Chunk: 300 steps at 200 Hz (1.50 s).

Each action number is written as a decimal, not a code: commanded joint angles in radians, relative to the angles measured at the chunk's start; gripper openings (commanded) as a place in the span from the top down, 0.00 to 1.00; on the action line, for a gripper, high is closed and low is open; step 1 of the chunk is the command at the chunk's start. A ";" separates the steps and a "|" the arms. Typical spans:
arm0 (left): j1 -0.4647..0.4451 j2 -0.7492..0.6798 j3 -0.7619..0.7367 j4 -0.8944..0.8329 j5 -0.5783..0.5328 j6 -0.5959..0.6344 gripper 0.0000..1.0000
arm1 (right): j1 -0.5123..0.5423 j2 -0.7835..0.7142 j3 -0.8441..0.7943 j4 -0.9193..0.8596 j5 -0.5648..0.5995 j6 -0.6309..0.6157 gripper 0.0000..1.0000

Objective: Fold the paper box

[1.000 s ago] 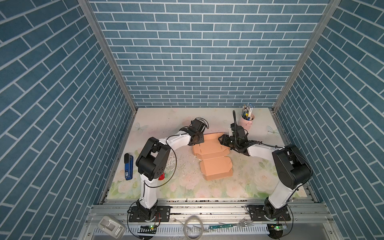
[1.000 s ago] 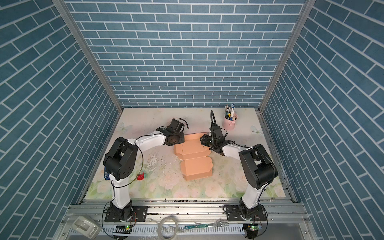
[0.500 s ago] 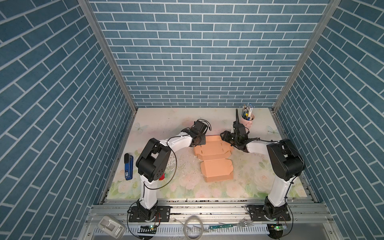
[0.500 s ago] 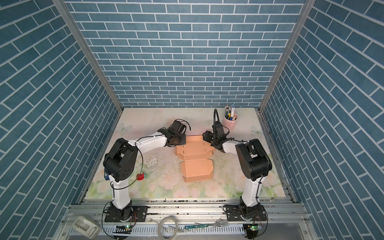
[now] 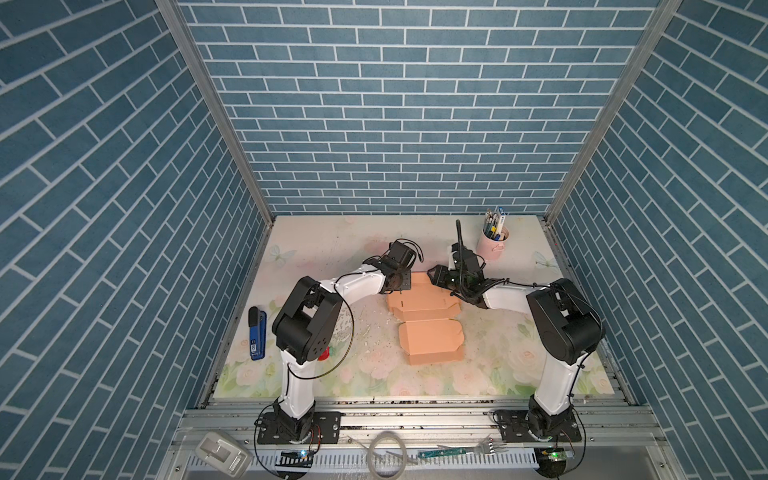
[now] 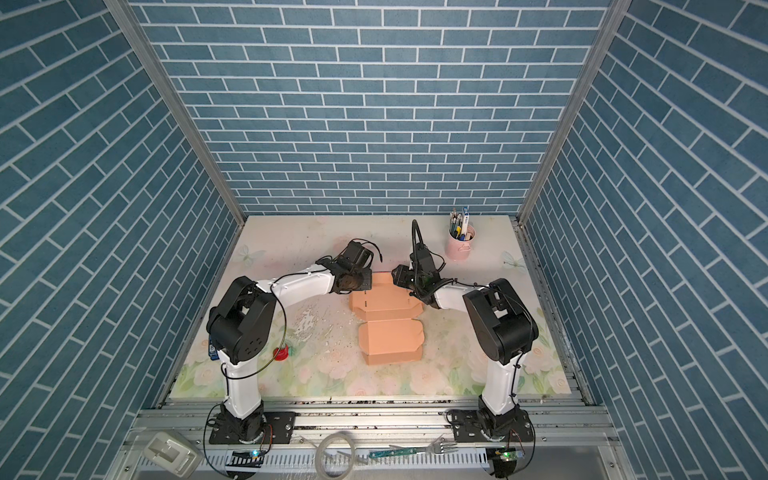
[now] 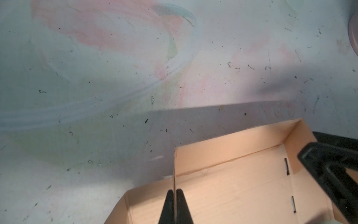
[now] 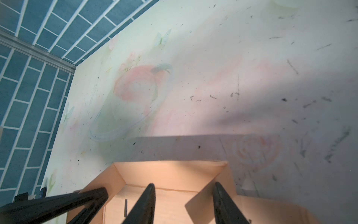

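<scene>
Both top views: high and far, looking down on the paper box [image 5: 424, 316], sharing the whole table [image 5: 332, 249]. My two wrist views: close above the box, facing its far wall, which both share.

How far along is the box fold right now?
Done: on the paper box, the far wall stands upright. In hand: the left gripper pinches one end wall upright; the right gripper, open, straddles the flap at the opposite corner. Left: tucking the flaps and closing the near half, which lies open.
</scene>
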State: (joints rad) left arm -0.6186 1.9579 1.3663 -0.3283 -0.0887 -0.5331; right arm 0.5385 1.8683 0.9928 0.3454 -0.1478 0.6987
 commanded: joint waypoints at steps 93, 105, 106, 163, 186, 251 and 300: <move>-0.018 -0.045 -0.025 0.001 -0.019 0.036 1.00 | 0.032 -0.014 0.012 0.029 0.050 0.007 0.51; -0.020 -0.051 -0.030 0.003 -0.028 0.048 1.00 | 0.032 -0.042 -0.001 0.018 0.054 -0.014 0.51; -0.020 -0.051 -0.031 0.003 -0.030 0.050 1.00 | 0.032 -0.046 -0.004 0.016 0.054 -0.017 0.51; -0.038 -0.094 -0.080 0.070 -0.087 0.145 1.00 | 0.013 -0.252 -0.086 -0.098 0.010 -0.224 0.47; -0.040 -0.120 -0.117 0.136 -0.087 0.201 1.00 | -0.014 -0.304 -0.072 -0.194 -0.054 -0.365 0.45; -0.040 -0.192 -0.265 0.396 0.044 0.359 1.00 | -0.085 -0.292 0.038 -0.375 -0.218 -0.694 0.43; -0.041 -0.212 -0.337 0.519 0.096 0.383 1.00 | -0.086 -0.210 0.111 -0.448 -0.242 -0.838 0.42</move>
State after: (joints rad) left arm -0.6533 1.7748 1.0569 0.0910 -0.0326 -0.1867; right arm 0.4496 1.6142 1.0698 -0.0364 -0.3462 -0.0029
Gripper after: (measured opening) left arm 0.055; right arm 0.578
